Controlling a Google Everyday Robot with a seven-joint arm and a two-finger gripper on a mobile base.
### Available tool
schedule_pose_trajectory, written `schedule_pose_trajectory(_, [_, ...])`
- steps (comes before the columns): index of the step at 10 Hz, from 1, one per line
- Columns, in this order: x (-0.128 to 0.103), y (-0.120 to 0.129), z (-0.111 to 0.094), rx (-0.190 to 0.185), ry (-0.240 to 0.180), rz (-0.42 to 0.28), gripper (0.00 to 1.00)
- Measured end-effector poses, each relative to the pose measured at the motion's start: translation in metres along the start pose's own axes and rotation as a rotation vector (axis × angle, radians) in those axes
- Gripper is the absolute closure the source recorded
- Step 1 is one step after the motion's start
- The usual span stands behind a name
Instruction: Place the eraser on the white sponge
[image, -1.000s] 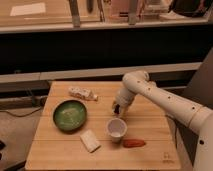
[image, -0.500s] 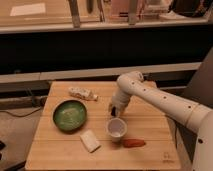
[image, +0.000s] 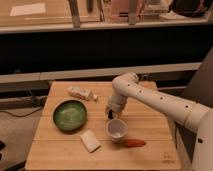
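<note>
— Where is that dark two-finger gripper (image: 110, 113) hanging just now?

— Near the middle of the frame, over the pale wooden slatted table (image: 150, 156). It is sitting at the end of the thick white jointed arm (image: 152, 101), which is reaching in from the right edge. The gripper is pointing downward, just above and to the left of the rim of the small round white cup (image: 116, 129).

— Are its fingers spreading?

— No, they are pressing together. Whether anything is sitting between them I cannot tell from here; the tip is showing only as a dark patch.

— And the white sponge (image: 90, 141)?

— That flat off-white rectangular pad with rounded corners is lying on the table in the lower middle of the frame, below and to the left of the cup. It is resting slightly askew, near the cup but apart from it, and its whole top face is showing. The gripper is hanging up and to the right of it, well clear.

— What else is sitting on the table?

— A round green bowl (image: 70, 114) is standing left of centre, just above and to the left of the sponge. A whitish oblong packet with reddish marks (image: 82, 93) is lying beyond the bowl, towards the upper left of the tabletop. A slim orange-red object (image: 133, 143) is lying just below and to the right of the cup; whether it is touching the cup I cannot tell.
</note>
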Motion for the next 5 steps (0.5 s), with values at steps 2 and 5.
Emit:
schedule_pose_trajectory(2, [-0.011,-0.001,0.003,-0.015,0.009,-0.031,1.0])
schedule_pose_trajectory(5, [-0.025,0.001,0.006,-0.038,0.018,-0.07,1.0])
